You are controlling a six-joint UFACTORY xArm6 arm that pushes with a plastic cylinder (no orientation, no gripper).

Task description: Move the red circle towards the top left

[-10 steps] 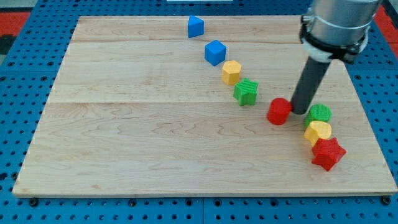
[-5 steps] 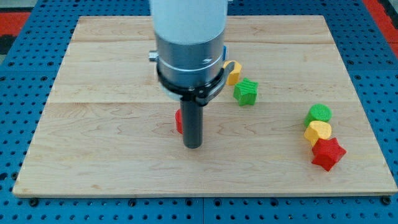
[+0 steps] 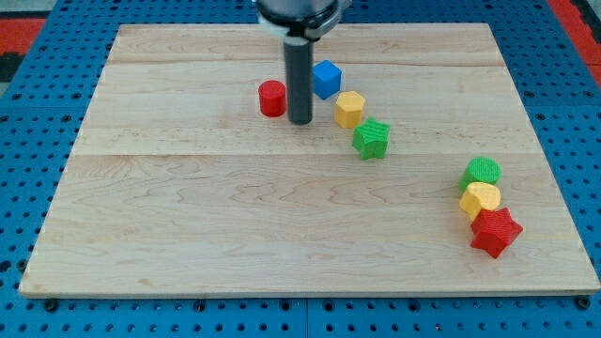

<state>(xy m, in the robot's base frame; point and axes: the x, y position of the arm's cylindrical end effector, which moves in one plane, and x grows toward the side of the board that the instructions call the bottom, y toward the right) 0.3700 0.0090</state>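
My tip (image 3: 300, 121) stands on the worktop (image 3: 188, 244) just to the view's right of the red circle (image 3: 272, 99), very near it, though whether the two touch cannot be told. There are no jaws on this arm, only the straight dark rod, so nothing is held. The red circle sits in the upper middle of the worktop, left of the blue cube (image 3: 326, 79), which lies just beyond the rod on its right. A yellow block (image 3: 349, 109) and a green star (image 3: 372, 139) trail toward the view's lower right. Well apart, near the right edge, a green circle (image 3: 482, 171), a second yellow block (image 3: 480, 198) and a red star (image 3: 495, 232) sit stacked in a close column. The worktop to the view's left of the red circle, up to the top left corner, is bare wood.
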